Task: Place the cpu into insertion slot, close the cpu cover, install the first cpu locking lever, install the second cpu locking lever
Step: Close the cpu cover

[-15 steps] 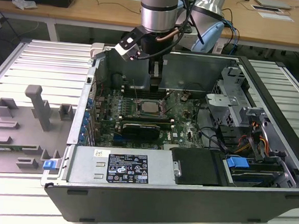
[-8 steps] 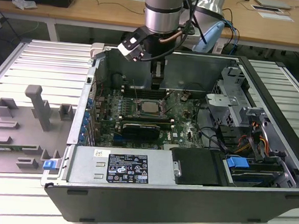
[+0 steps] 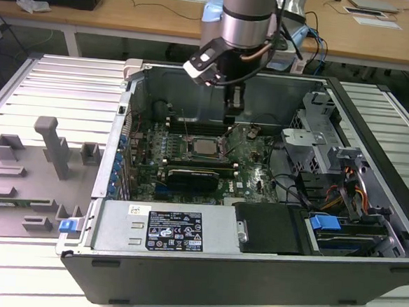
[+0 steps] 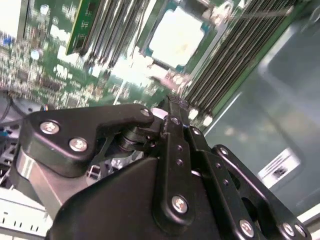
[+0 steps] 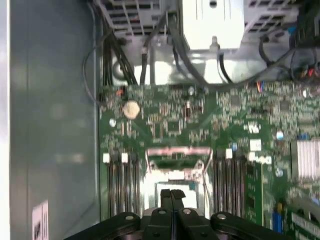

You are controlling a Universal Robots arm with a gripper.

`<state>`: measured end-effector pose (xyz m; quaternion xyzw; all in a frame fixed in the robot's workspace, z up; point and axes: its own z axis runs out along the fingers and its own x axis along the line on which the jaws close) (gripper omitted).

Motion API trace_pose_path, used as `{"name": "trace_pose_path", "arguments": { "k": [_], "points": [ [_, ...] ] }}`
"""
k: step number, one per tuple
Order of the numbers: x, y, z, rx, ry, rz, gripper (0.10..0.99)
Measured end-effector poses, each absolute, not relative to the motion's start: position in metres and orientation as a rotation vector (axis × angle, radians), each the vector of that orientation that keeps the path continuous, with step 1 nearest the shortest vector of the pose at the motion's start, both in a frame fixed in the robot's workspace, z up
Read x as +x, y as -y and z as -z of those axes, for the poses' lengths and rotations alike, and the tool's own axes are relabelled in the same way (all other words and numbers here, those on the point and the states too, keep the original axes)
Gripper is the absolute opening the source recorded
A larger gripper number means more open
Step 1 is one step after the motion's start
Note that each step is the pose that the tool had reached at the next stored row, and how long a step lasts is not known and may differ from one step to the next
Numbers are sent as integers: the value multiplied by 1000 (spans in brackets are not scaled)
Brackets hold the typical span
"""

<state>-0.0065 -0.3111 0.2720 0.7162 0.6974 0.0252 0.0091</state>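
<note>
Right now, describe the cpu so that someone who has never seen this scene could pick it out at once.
Look into the open computer case at the green circuit board on its floor. Between two banks of long black memory slots sits the insertion slot, near the gripper. The cpu lies in it: the one flat square with a pale silver-grey top among long, dark neighbours.

Open room is left above the insertion slot (image 3: 205,147), where the gripper (image 3: 229,119) hangs. The slot is hemmed by memory slots (image 5: 122,186) on both sides. The case wall (image 3: 188,89) is close behind, and a drive cage (image 3: 309,143) stands at the exterior view's right.
</note>
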Motion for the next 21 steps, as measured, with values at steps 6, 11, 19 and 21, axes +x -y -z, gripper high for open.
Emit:
{"name": "trace_pose_path", "arguments": {
  "k": [6,11,19,21],
  "points": [
    [27,311,-272,2242,-2183,-68,106],
    [46,312,-271,2246,-2187,-60,106],
    [50,317,-257,2255,-2195,-41,106],
    [50,317,-255,2256,-2195,-39,106]
  ]
}}
